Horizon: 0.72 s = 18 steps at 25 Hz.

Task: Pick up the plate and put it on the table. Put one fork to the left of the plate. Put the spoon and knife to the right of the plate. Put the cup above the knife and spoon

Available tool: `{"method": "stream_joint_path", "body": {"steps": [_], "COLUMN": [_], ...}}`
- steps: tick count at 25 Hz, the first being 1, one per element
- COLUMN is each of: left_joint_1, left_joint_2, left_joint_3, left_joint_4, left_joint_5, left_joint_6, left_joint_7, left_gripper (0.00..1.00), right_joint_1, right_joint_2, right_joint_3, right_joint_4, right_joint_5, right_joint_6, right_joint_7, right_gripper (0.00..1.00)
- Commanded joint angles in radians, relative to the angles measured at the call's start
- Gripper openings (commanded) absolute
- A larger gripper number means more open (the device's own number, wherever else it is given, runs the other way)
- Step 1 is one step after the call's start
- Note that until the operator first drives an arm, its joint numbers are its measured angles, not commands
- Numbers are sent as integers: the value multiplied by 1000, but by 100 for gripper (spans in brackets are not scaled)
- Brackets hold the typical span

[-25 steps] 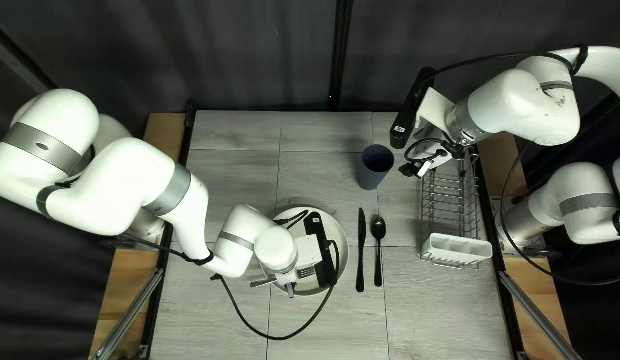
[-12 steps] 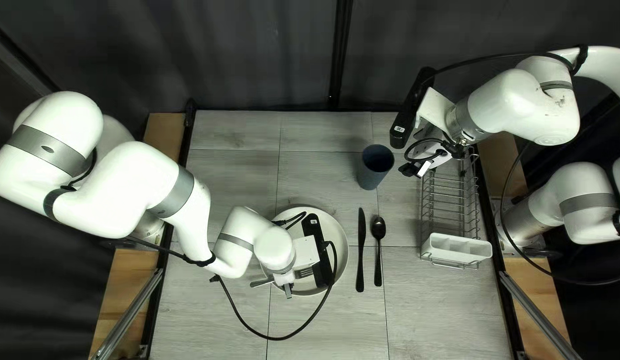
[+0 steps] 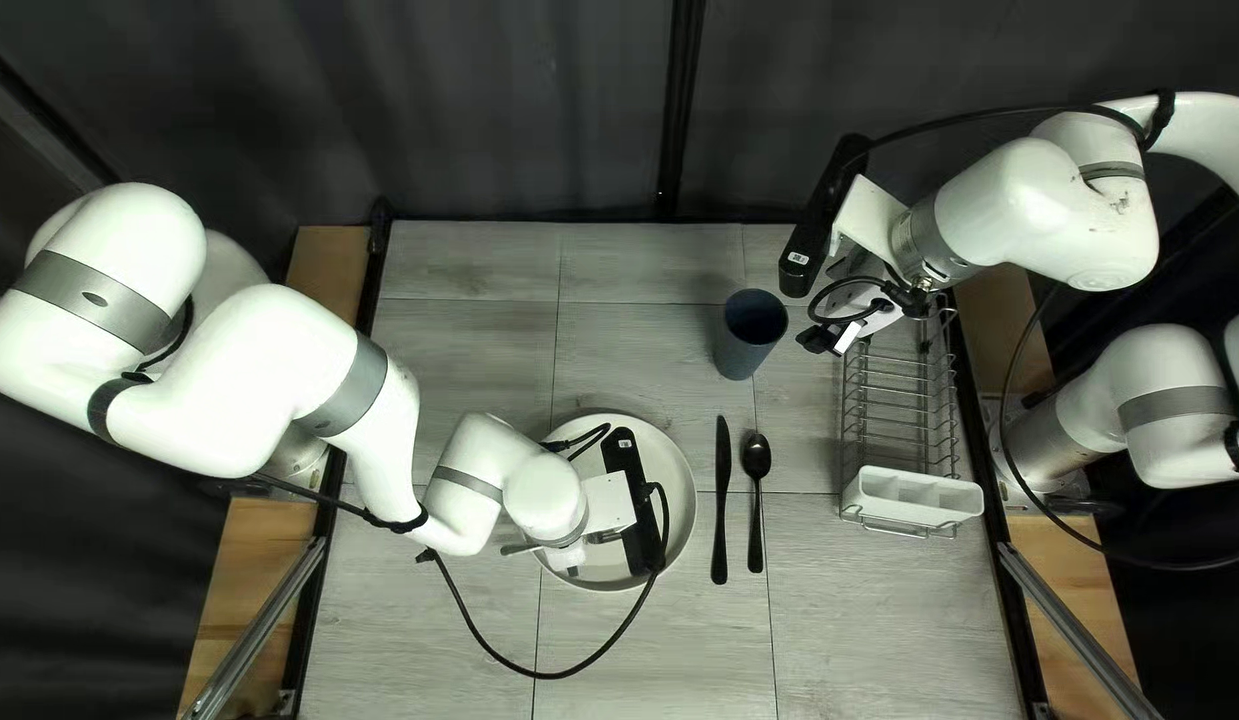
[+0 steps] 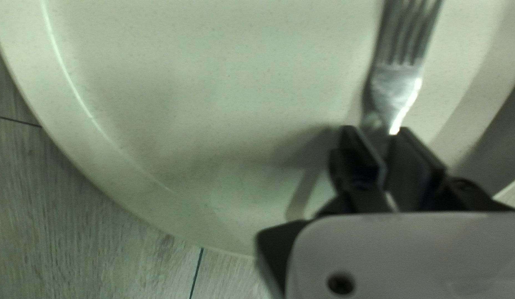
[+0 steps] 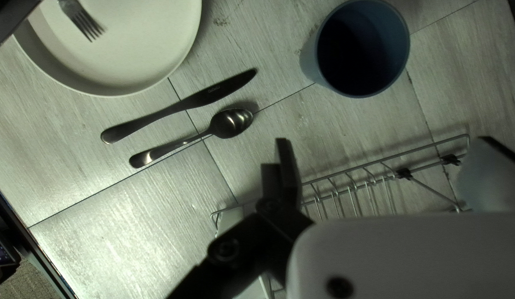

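At the lower middle of the top left view, my left gripper [image 3: 574, 566] is low over the pale plate [image 3: 675, 500]. The left wrist view shows the left gripper [image 4: 386, 145] shut on the neck of the silver fork [image 4: 397, 88], its tines over the plate's inside. Right of the plate lie the dark knife [image 3: 721, 507] and the spoon [image 3: 755, 458], side by side. The blue cup [image 3: 749, 340] stands upright above them. My right gripper [image 3: 835, 336], raised near the cup, is empty; in the right wrist view the right gripper [image 5: 387, 166] has its fingers wide apart.
A wire dish rack [image 3: 899, 394] stands at the table's right side, partly beneath my right arm, with a white utensil holder [image 3: 913, 496] at its near end. My left arm's cable loops over the table's near part.
The fork has shifted slightly and turned so its tines look narrower from above. My left gripper has edged a little up the view. My right arm has stayed still.
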Motion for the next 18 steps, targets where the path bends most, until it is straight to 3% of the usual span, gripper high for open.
{"method": "stream_joint_path", "body": {"steps": [1,4,11,14,15,17,18], "left_joint_1": [-3,6,11,46,64,60,59], "left_joint_2": [-152,-277,-298,-425,-479,-503,-501], "left_joint_3": [10,-13,-8,-24,-54,-106,-109], "left_joint_4": [-17,-4,-21,-60,-81,-66,-63], "left_joint_5": [79,144,143,147,125,111,110], "left_joint_6": [154,332,330,424,445,493,499], "left_joint_7": [-99,-192,-204,-426,-597,-775,-792], "left_gripper": [0,0,0,0,0,0,0], "right_joint_1": [0,0,0,0,0,0,0], "right_joint_2": [0,0,0,0,0,0,0], "right_joint_3": [0,0,0,0,0,0,0], "right_joint_4": [0,0,0,0,0,0,0], "right_joint_5": [0,0,0,0,0,0,0], "right_joint_6": [0,0,0,0,0,0,0], "right_joint_7": [0,0,0,0,0,0,0], "right_gripper": [100,100,100,100,100,100,100]}}
